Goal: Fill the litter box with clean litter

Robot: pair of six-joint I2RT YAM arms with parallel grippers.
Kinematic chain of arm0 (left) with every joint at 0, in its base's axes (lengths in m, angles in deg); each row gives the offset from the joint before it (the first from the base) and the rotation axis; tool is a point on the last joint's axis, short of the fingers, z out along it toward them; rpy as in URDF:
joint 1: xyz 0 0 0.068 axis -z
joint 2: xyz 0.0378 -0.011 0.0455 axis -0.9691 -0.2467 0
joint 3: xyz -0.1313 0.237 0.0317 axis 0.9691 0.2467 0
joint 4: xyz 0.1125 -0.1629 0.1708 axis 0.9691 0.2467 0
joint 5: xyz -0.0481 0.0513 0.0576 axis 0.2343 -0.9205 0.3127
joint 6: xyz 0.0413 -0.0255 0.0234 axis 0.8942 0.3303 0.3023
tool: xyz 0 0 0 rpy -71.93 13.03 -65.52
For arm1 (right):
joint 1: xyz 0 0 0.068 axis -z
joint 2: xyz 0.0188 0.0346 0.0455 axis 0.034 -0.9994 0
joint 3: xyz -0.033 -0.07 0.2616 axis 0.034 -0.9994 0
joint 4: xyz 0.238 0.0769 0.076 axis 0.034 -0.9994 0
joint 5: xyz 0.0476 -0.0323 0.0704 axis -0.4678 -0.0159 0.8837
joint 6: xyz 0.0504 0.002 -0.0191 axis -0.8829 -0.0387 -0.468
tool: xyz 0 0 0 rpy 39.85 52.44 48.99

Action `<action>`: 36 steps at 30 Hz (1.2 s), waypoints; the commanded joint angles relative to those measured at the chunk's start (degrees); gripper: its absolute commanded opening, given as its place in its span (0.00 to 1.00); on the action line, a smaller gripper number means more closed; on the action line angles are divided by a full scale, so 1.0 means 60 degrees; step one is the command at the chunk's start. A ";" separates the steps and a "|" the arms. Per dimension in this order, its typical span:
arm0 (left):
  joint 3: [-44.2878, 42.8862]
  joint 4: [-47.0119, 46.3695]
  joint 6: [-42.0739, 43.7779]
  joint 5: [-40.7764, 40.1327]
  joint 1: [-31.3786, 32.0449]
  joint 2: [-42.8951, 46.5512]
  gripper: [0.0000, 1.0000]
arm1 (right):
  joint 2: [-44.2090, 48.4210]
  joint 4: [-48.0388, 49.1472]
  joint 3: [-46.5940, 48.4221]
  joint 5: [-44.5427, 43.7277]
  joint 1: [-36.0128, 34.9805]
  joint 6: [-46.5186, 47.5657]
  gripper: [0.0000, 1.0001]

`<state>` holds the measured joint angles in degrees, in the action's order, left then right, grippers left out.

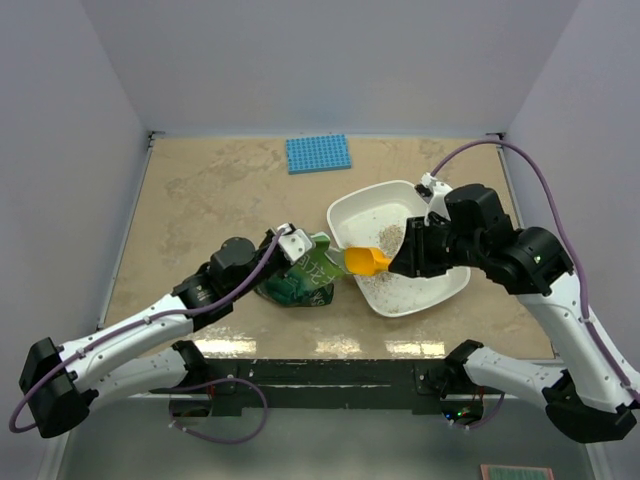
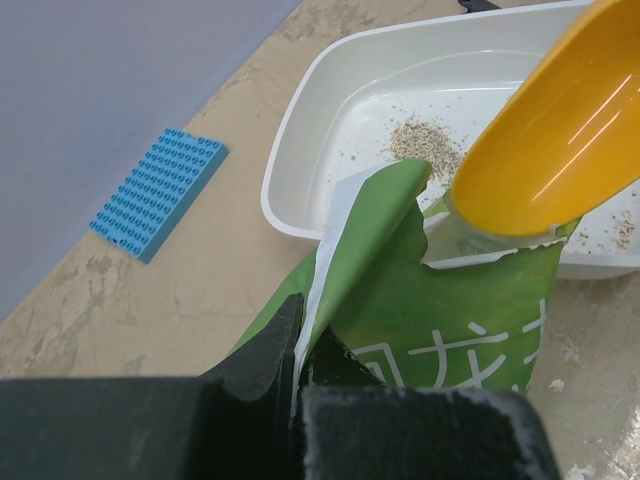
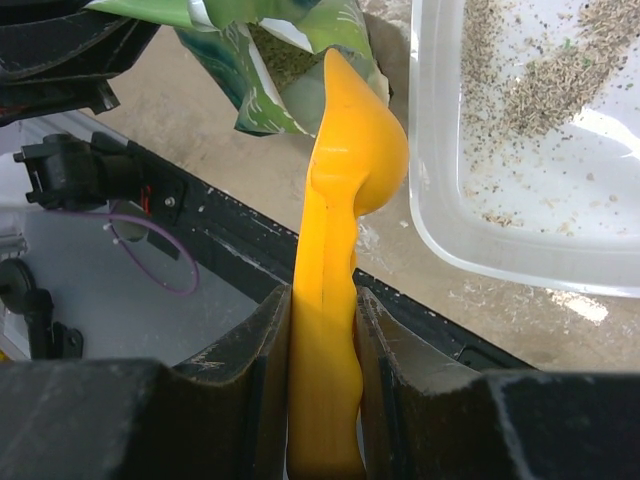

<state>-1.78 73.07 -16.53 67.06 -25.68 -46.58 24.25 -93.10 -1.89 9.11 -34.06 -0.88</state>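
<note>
Lying near the far edge of the table [image 1: 200,200], well apart from everything else, is a blue studded mat [image 1: 318,153]. Closer in, a crinkly green bag [image 1: 300,275] sits just left of the litter box [image 1: 345,215], with its torn mouth turned toward the box. The left gripper [image 1: 290,245] is closed on the bag's upper edge, pinching a fold of foil between its fingers. The right gripper [image 1: 405,262] reaches across the near part of the box and is clamped tight on the handle of an orange scoop [image 1: 367,261]. The scoop's bowl is at the bag's mouth, just beside the box's near-left rim, and from the left wrist it hides part of the box.

The box is a white, shallow tub with rounded corners, standing right of centre on the table and turned at an angle. The litter [image 1: 390,238] in it is sparse: one small beige-grey heap on the floor, plus a thin scatter of grains. Most of the white bottom is bare. A few stray grains lie on the table beside the box's wall.
</note>
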 commanded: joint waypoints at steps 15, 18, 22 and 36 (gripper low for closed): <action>0.0470 -0.0696 0.0551 0.0218 0.0946 0.0826 0.00 | -0.1309 0.1240 -0.1011 0.2720 -0.0019 0.0447 0.00; 0.0500 -0.0696 0.0609 0.0261 0.1078 0.0958 0.00 | -0.1601 0.1519 -0.0895 0.2589 -0.0033 0.0242 0.00; 0.0529 -0.0725 0.0609 0.0437 0.1196 0.1031 0.00 | -0.2041 0.1622 -0.0573 0.1989 -0.0019 -0.0051 0.00; 0.0485 -0.0637 0.0610 0.0218 0.1533 0.0782 0.00 | -0.4690 0.0157 0.0718 0.1402 -0.0019 0.0094 0.00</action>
<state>1.83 73.90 -12.27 65.36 -17.98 -41.62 -0.01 -89.97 1.69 20.50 -34.06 -1.32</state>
